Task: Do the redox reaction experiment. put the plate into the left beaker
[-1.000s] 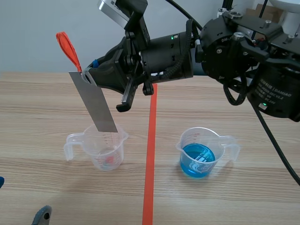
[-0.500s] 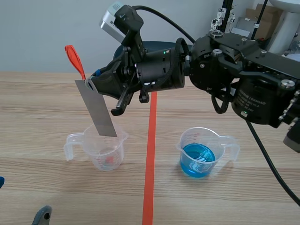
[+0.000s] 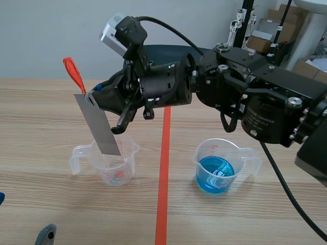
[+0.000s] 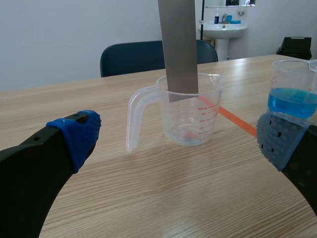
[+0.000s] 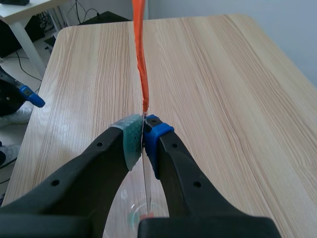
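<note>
1 table (image 3: 46,107): light wood, runs away from robot; orange tape line (image 3: 163,168) down its middle
R arm (image 3: 255,102): comes in from the right, raised, reaches across past the tape line to L side; forearm about level, wrist pitched down twd the L beaker
L gripper (image 4: 179,141): low nr table, fingers wide apart, nothing betw them; faces the L beaker from close by
R gripper (image 3: 96,96): above L beaker, pads (image 5: 131,139) pinched tight on upper end of plate, strap coming out just past the fingertips
plate (image 3: 99,125): flat grey metal strip, hangs tilted, upper end leaning to robot's L; lower end at L beaker's mouth, looks just inside rim in L wrist view, well above the bottom; not touching the near wall as far as seen
L beaker (image 3: 110,163): clear plastic, upright, L of tape line, handle to the L, spout to the R; reddish spot at bottom
R beaker (image 3: 219,163): clear, upright, R of tape line, handle to the R; blue liquid (image 3: 214,176) in lower part; well apart from L beaker, tape line betw them
strap (image 3: 74,71): orange-red loop at plate's top, sticks up and away from the gripper
</note>
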Action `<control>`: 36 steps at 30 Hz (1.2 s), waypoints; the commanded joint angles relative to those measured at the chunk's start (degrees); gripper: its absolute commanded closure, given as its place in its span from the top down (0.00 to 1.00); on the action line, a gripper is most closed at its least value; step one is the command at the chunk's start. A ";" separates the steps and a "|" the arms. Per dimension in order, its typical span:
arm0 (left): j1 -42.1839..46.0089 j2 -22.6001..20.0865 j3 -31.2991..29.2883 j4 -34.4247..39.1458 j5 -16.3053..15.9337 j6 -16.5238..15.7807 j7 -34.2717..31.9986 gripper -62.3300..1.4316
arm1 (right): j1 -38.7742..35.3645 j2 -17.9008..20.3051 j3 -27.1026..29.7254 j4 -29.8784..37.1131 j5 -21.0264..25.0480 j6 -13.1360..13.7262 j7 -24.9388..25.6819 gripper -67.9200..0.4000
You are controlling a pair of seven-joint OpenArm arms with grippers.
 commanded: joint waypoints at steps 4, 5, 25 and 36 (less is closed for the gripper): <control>0.00 -0.48 0.04 0.87 -0.37 -0.09 -0.94 1.00 | -0.70 -0.83 0.52 -0.07 -1.05 0.13 1.81 0.01; 0.00 -0.48 0.04 0.87 -0.37 -0.09 -0.94 1.00 | -0.87 -0.94 0.52 -0.17 -1.53 0.07 2.08 0.01; 0.00 -0.48 0.04 0.85 -0.37 -0.11 -0.94 1.00 | -4.22 -2.62 0.52 -6.75 -14.08 -0.28 14.19 0.01; 0.00 -0.48 0.04 0.85 -0.37 -0.11 -0.94 1.00 | -4.35 -3.54 0.52 -7.52 -16.48 -0.28 16.33 0.01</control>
